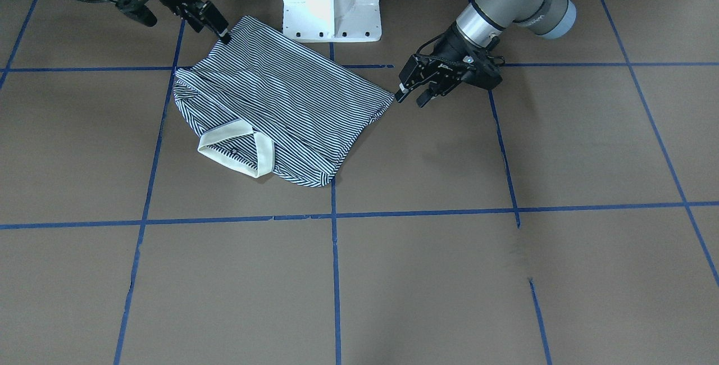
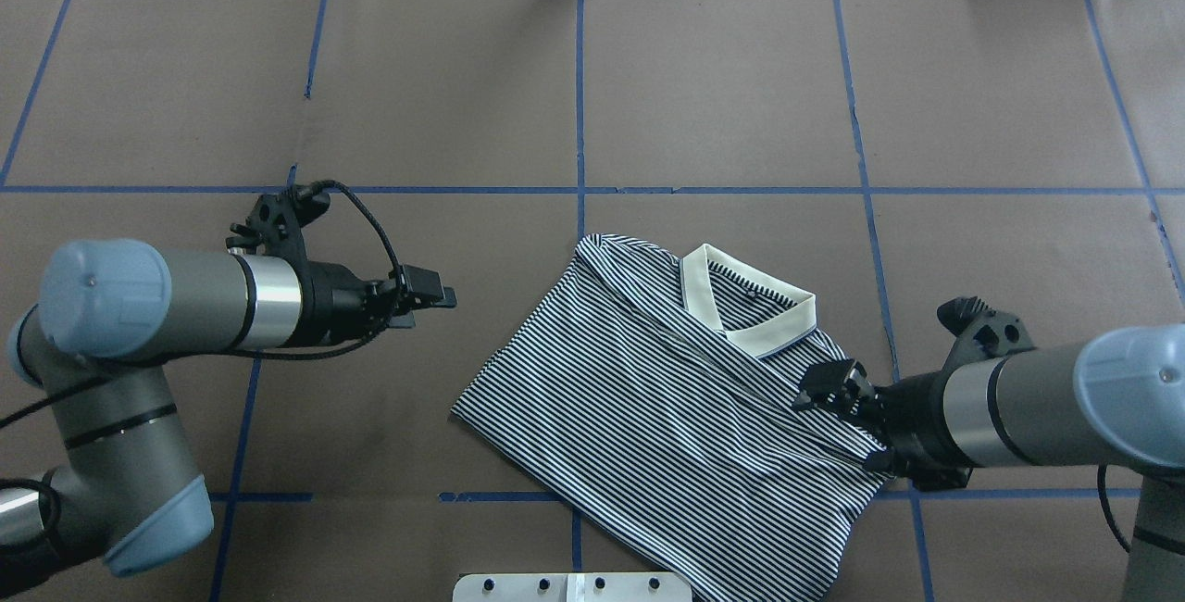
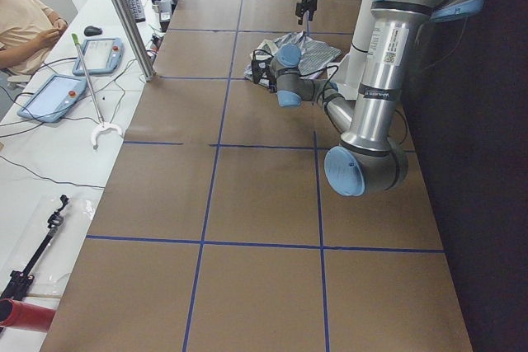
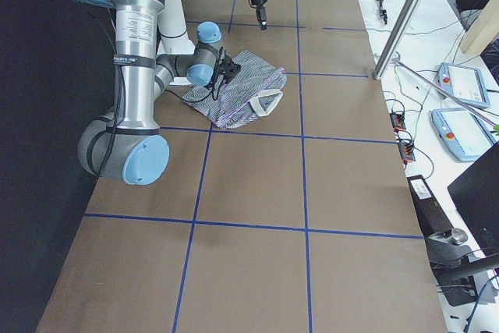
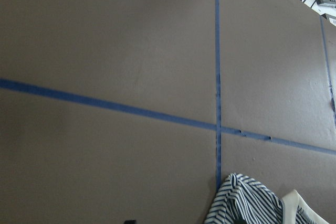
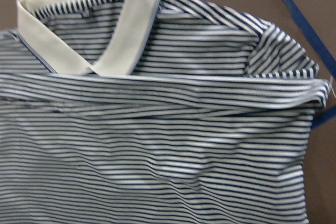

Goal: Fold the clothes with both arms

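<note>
Lying under right pincer (image 1: 222,31), polo shirt (image 1: 281,90); left pincer (image 1: 410,97) nearby.

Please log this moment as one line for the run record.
polo shirt: on table, collar at far side | left gripper: open, beside shirt corner, not touching | right gripper: over shirt edge, grip unclear

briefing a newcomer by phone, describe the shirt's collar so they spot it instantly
On the brown, blue-gridded table lies one striped shirt. The collar sits at its edge farthest from the robot. It is the only plain cream part among the navy-and-white stripes.
</note>
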